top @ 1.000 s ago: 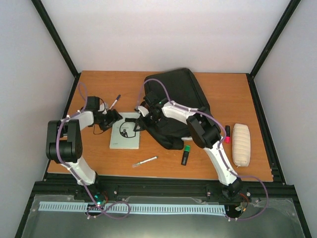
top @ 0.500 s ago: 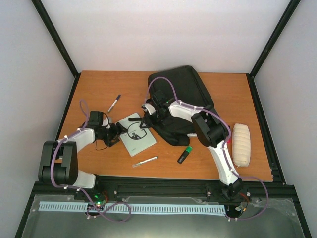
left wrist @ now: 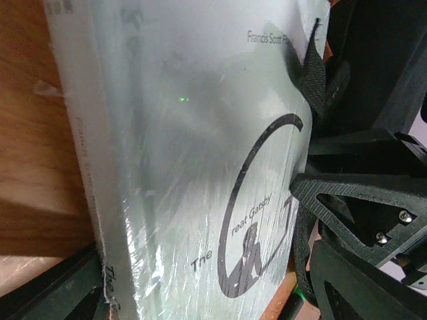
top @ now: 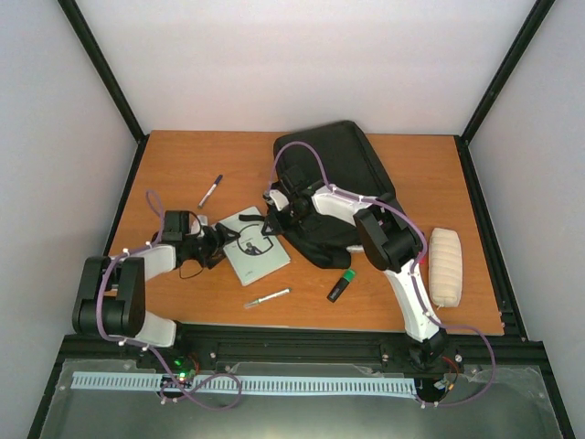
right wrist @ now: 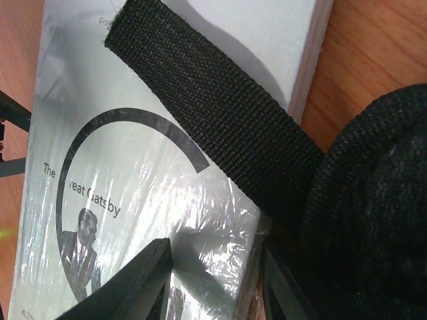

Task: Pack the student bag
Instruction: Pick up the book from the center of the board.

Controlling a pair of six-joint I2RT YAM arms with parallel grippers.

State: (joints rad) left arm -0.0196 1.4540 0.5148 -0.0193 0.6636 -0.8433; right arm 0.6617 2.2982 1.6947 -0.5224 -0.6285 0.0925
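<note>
Black student bag [right wrist: 373,200] drapes woven strap [right wrist: 220,120] over book [right wrist: 133,200].

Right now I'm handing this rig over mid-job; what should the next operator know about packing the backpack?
Grippers: the left end effector is open at the left end of the book. The right end effector has its jaws around the book's corner beside the backpack; grip unclear.
Position: the backpack lies at the back of the table, with one strap across the book.
Done: nothing visibly packed.
Left: the book, marker, pen, highlighter and pouch all lie on the table.
</note>
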